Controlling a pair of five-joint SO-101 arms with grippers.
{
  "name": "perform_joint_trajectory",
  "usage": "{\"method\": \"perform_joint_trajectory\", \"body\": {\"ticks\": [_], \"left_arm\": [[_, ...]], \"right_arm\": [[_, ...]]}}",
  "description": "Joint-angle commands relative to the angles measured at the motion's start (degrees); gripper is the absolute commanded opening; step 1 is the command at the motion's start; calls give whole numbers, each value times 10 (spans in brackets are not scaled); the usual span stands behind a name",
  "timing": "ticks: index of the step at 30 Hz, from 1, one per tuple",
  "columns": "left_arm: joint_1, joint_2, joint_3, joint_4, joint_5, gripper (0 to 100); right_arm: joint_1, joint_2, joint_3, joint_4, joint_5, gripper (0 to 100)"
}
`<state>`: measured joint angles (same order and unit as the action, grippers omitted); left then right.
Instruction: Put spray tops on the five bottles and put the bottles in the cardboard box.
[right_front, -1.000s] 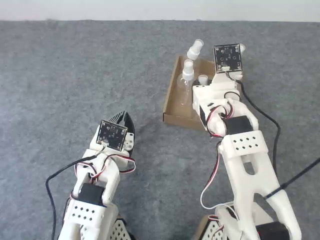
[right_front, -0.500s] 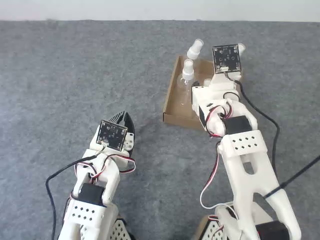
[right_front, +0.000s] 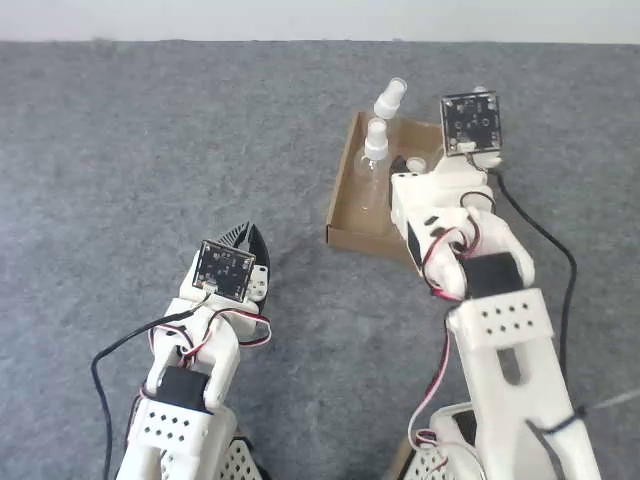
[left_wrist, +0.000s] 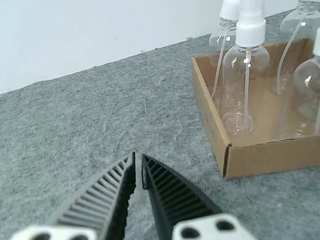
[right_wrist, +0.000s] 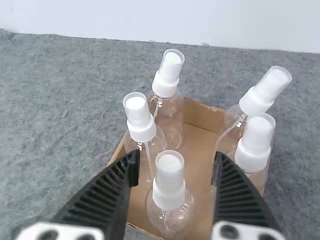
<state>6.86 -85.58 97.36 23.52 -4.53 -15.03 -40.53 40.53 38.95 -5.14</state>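
Observation:
The cardboard box (right_front: 342, 192) stands right of the table's middle, with several clear bottles upright in it, each with a white spray top. In the right wrist view my right gripper (right_wrist: 175, 162) hangs open above the box (right_wrist: 200, 142), its fingers well apart on either side of the nearest bottle (right_wrist: 168, 182) without touching it. Other bottles (right_wrist: 166, 80) (right_wrist: 256, 142) stand behind. My left gripper (left_wrist: 138, 172) is shut on nothing, low over the carpet, left of the box (left_wrist: 260, 155); the high view shows it (right_front: 246, 238) too.
Grey carpet covers the table, bare to the left and in front of the box. A white wall runs along the far edge. The right arm's wrist camera (right_front: 470, 122) hides part of the box from above.
The right arm has shifted a little to the right over the box. The left arm has stayed still.

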Motion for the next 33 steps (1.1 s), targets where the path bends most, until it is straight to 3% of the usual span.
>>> {"method": "perform_joint_trajectory", "body": {"ticks": [1,15,33], "left_arm": [[2,-6,-5,-8,-4,12],[0,-5,-5,-7,-4,12],[0,-6,-5,-7,-4,12]], "right_arm": [[7,-56,-21,18,-2,188],[113,-66,-18,73,-2,187],[110,-66,-1,109,31,184]]}}
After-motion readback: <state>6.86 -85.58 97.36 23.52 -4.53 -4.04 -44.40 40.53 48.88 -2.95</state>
